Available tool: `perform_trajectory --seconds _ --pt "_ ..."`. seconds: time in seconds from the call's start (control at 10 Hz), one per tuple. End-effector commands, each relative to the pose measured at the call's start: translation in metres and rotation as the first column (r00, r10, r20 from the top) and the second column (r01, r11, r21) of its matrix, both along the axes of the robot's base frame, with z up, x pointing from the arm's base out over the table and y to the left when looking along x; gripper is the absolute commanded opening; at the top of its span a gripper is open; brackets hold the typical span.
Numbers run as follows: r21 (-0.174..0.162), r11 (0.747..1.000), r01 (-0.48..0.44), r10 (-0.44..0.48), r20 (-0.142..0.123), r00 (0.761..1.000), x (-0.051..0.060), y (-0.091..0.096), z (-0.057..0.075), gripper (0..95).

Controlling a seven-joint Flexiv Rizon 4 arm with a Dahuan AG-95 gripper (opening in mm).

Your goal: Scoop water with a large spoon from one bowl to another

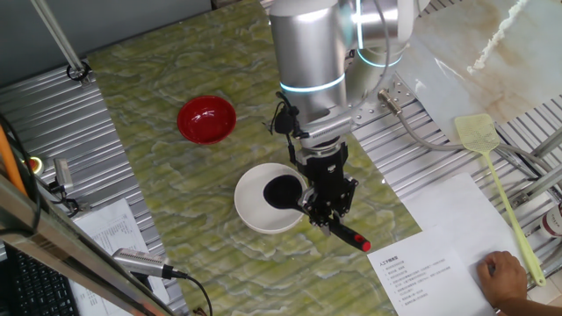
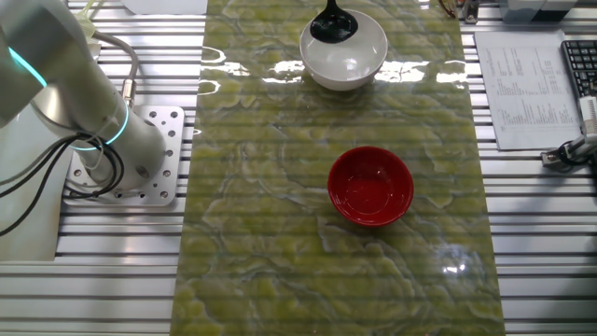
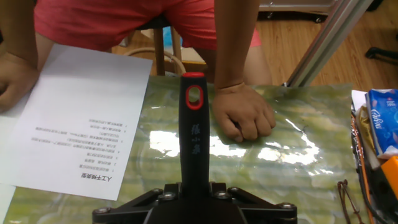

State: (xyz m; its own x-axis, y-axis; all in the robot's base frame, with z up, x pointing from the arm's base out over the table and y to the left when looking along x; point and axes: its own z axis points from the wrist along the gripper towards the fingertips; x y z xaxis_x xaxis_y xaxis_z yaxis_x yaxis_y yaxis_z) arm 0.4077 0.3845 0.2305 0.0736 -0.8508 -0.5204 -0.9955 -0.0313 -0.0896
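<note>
The gripper (image 1: 331,209) was closed on the handle of the large spoon (image 1: 303,199), gripping it partway along, with the red-tipped end projecting beyond the fingers toward the table's near edge. In the hand view the handle (image 3: 193,134) ran straight out from between the jaws, its red tip uppermost in frame. The spoon's round black head was held above the white bowl (image 1: 257,213), toward the rim side nearest the arm; in the other fixed view the head (image 2: 333,24) showed at the bowl's far rim. Water level in the white bowl could not be judged. The red bowl (image 1: 207,118) stood well apart from the white bowl on the green patterned mat (image 1: 176,184), and its inside looked glossy. A printed sheet (image 1: 439,254) lay beside the mat, a person's hand (image 1: 505,276) rested on it, and a yellow-green fly swatter (image 1: 492,167) lay nearby
</note>
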Motion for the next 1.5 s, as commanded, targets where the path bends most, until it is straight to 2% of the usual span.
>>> perform_trajectory --seconds 0.1,0.2,0.5,1.5 --pt "-0.003 1.000 -0.007 0.007 -0.014 1.000 0.0002 0.0006 0.0006 0.0" --pt "0.004 1.000 -0.002 0.002 -0.029 1.000 0.0002 0.0006 0.0006 0.0" --pt "0.001 1.000 0.009 -0.009 -0.042 0.999 0.0002 0.0006 0.0006 0.0" --pt "-0.010 0.999 0.031 -0.032 -0.051 0.998 0.0011 0.0012 0.0016 0.0"
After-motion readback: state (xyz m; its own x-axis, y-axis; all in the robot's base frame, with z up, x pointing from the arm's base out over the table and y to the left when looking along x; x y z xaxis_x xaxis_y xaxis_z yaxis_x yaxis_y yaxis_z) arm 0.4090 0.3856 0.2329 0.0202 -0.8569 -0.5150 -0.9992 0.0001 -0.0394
